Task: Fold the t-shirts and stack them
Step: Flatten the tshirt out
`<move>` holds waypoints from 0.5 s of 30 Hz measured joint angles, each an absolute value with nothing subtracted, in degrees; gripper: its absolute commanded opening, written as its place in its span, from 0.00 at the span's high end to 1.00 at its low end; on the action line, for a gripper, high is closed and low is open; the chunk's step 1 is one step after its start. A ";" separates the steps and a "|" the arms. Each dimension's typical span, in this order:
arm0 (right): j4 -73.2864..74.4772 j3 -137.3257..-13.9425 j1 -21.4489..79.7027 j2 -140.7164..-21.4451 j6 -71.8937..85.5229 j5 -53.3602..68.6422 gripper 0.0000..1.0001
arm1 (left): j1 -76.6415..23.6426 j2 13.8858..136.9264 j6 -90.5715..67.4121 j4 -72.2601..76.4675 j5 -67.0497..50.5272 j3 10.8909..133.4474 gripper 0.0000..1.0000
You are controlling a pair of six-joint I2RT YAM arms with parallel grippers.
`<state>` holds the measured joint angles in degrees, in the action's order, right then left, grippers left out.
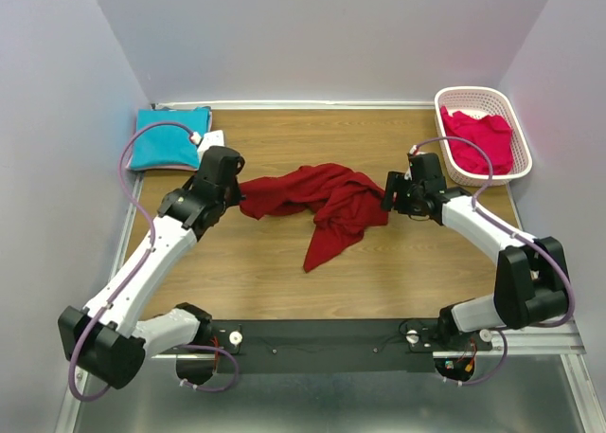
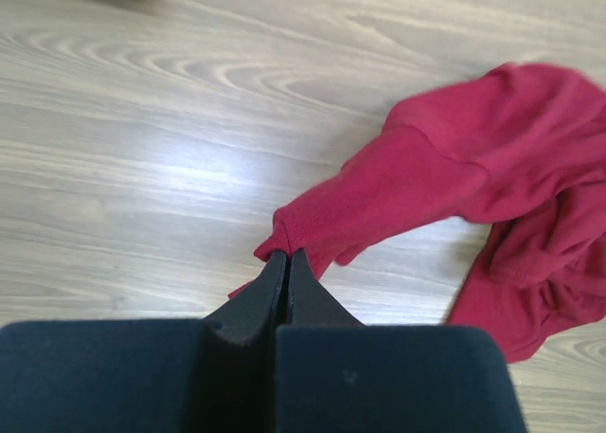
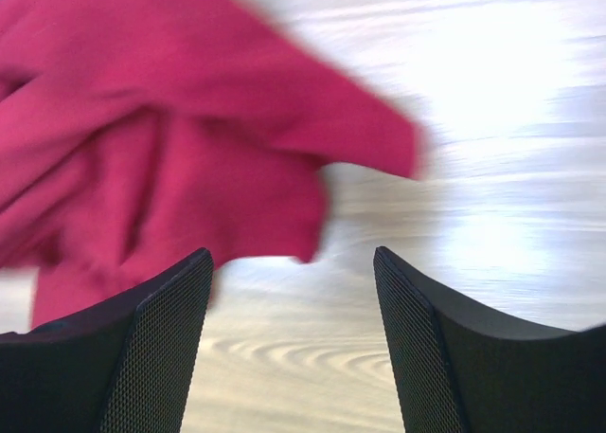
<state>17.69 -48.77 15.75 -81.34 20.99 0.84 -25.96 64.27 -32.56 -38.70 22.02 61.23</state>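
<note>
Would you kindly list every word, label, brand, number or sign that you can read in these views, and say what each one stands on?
None can be read.
The dark red t-shirt, the turquoise t-shirt, the pinkish-red t-shirt and the white basket show no print.
A small white patch at the turquoise t-shirt's edge is part of the left robot arm, not a label.

Overall light: bright, even, from overhead; the top view is clear and sharp.
Glare: broad white sheen on the table [image 3: 492,101] right of the dark red t-shirt [image 3: 142,120] in the right wrist view; a milder patch left of it in the left wrist view.
Shadows: soft and thin, hugging the shirt's edges.
Blur: right wrist view smeared, shirt outline fuzzy.
</note>
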 measured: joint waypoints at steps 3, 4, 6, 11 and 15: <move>17.63 -49.12 15.51 -81.95 21.06 -2.61 0.23 | -24.77 61.95 -31.73 -39.42 22.28 61.49 1.00; 17.56 -49.32 15.35 -82.56 21.06 -3.42 0.23 | -24.40 61.25 -31.27 -39.59 22.35 61.49 1.00; 17.41 -49.56 15.25 -83.53 20.97 -3.97 0.23 | -23.90 60.66 -30.81 -39.70 22.37 61.49 1.00; 16.40 -51.31 14.63 -89.12 19.92 -3.70 0.23 | -22.63 59.59 -29.54 -40.03 22.35 61.49 1.00; 15.16 -53.60 13.85 -93.25 18.50 -2.48 0.23 | -21.37 58.13 -28.69 -40.01 22.35 61.14 1.00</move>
<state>15.16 -53.60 13.85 -93.25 18.50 -2.48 -21.37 58.13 -28.69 -40.01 22.35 61.14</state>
